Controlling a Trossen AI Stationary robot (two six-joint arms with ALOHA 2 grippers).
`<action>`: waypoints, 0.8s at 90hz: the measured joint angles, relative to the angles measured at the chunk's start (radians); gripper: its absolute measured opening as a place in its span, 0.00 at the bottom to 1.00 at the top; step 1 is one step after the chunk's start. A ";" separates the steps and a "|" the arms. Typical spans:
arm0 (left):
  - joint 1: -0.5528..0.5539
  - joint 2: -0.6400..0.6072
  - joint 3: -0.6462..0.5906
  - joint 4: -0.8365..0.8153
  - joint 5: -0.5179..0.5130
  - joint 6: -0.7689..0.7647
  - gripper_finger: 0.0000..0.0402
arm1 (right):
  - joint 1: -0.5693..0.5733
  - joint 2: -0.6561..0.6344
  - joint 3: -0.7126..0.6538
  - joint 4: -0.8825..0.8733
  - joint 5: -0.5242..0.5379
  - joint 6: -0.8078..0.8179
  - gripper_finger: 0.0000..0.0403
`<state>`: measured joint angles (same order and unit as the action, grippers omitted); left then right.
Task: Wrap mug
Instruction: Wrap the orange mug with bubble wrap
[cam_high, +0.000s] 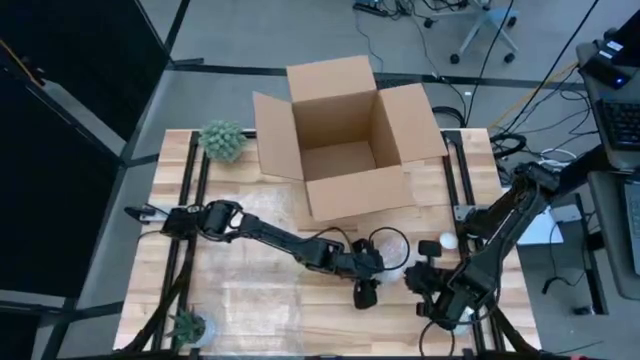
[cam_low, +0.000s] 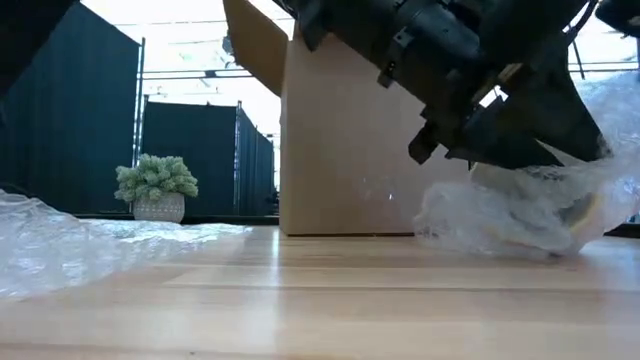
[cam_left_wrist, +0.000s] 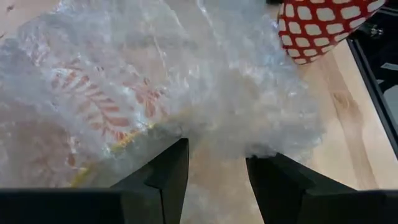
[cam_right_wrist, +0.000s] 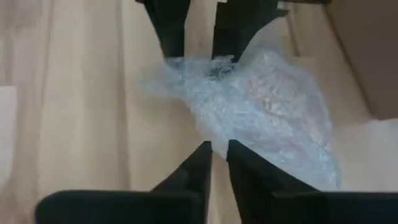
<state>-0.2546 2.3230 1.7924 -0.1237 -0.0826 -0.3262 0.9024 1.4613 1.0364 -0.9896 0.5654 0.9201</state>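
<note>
Left gripper (cam_left_wrist: 214, 158) low over the table (cam_high: 250, 300), fingers apart, tips at the edge of the bubble wrap (cam_left_wrist: 155, 81) — mug (cam_left_wrist: 106, 109) bundled inside, lying just in front of the cardboard box (cam_high: 340, 135). Right gripper (cam_right_wrist: 219, 152) facing it, fingers nearly together, holding nothing.

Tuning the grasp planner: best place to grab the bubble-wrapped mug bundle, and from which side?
Probably the loose bubble wrap bunched at the end of the wrapped mug, where the left gripper sits open. That flap is thin and pinchable; the body looks too bulky. Come in low along the table.
</note>
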 joint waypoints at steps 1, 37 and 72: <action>0.000 0.000 0.000 0.000 0.000 0.000 0.36 | 0.000 0.002 -0.002 0.000 0.003 -0.002 0.17; 0.000 -0.002 0.001 0.002 0.001 0.001 0.36 | -0.004 0.117 -0.020 0.032 0.081 -0.144 0.45; -0.001 -0.002 0.001 0.003 0.001 0.001 0.36 | -0.039 0.310 -0.020 -0.006 0.095 -0.152 0.37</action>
<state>-0.2554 2.3211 1.7935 -0.1211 -0.0818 -0.3252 0.8639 1.7711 1.0160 -0.9958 0.6603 0.7678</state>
